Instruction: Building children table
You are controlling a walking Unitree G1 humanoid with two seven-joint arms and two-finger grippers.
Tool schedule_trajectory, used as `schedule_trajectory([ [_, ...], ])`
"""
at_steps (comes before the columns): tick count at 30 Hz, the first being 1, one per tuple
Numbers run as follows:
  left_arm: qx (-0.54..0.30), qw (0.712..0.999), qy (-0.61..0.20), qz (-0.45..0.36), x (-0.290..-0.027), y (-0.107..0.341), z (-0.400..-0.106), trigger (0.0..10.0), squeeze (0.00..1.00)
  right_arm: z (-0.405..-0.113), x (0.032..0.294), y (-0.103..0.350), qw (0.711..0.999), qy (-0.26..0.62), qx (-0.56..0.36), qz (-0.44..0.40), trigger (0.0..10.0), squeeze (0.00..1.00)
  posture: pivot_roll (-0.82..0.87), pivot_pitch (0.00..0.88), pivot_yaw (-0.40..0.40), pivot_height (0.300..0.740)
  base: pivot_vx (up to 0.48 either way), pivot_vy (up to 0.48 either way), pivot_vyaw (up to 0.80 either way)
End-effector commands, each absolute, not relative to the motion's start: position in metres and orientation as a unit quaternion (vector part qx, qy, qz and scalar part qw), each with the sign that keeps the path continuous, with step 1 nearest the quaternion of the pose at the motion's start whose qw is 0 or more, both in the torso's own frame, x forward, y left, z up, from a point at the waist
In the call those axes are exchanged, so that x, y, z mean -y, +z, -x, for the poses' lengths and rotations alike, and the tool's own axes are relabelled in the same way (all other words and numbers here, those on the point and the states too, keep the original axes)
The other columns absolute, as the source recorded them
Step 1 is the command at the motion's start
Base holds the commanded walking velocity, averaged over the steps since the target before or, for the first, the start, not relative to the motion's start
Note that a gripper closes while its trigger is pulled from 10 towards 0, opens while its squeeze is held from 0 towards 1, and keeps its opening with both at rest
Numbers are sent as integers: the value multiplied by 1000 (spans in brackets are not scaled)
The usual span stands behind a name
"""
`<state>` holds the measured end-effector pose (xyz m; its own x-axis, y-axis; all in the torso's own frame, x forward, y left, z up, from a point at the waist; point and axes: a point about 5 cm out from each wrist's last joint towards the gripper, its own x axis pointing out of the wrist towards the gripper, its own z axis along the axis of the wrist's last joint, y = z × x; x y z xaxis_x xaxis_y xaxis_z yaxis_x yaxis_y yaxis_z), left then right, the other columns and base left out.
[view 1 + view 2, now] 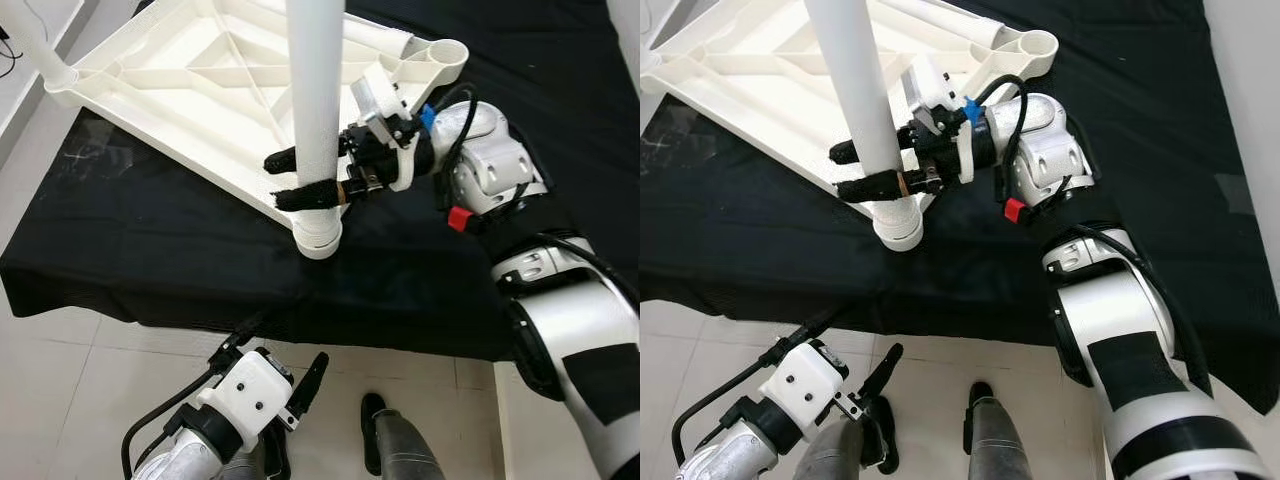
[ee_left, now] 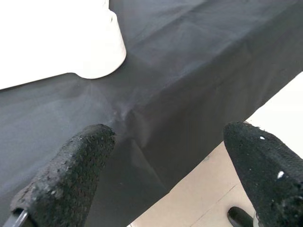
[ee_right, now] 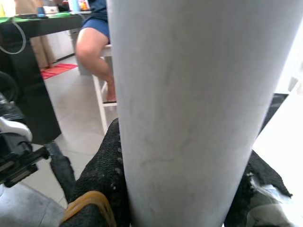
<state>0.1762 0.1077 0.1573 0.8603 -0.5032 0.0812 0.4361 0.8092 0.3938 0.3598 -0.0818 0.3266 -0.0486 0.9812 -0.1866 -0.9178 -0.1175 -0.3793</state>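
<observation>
A white plastic children's table top (image 1: 200, 90) lies upside down on a black cloth-covered surface (image 1: 120, 230). A white round table leg (image 1: 316, 100) stands upright in the corner socket (image 1: 318, 235) nearest me. My right gripper (image 1: 300, 178) is shut on this leg just above the socket, one black finger on each side; in the right wrist view the leg (image 3: 199, 109) sits between the fingers (image 3: 102, 175). My left gripper (image 1: 290, 390) hangs low over the floor in front of the surface, open and holding nothing. Another socket (image 1: 440, 52) is at the far corner.
A second white leg (image 1: 40, 50) sticks out of the top's far left corner. The black surface's front edge (image 2: 156, 156) drops to a pale tiled floor (image 1: 60, 390). A person sits on a white stool (image 3: 97, 52) beyond, near a dark desk (image 3: 28, 75).
</observation>
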Motion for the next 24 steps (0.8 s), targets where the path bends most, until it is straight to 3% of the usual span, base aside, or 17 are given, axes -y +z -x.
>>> schedule_trajectory([
  [1, 78, 947, -251, -186, -108, 153, -173, 10000, 0, -369, 89, 294, 689, 695, 9, 204, 10000, 0, 42, 439, 29, 740, 0, 0, 0],
  [13, 77, 947, -251, -186, -108, 153, -174, 10000, 0, -364, 94, 279, 722, 666, 15, 188, 10000, 0, 39, 433, 32, 740, 0, 0, 0],
  [18, 77, 947, -251, -187, -108, 152, -174, 10000, 0, -363, 89, 267, 757, 625, -5, 189, 10000, 0, 39, 432, 35, 740, 0, 0, 0],
  [20, 76, 947, -251, -187, -108, 152, -175, 10000, 0, -367, 94, 266, 797, 569, -24, 201, 10000, 0, 30, 426, 36, 740, 0, 0, 0],
  [24, 76, 947, -252, -186, -108, 151, -175, 10000, 0, -369, 98, 267, 817, 539, -32, 200, 10000, 0, 27, 425, 32, 740, 0, 0, 0],
])
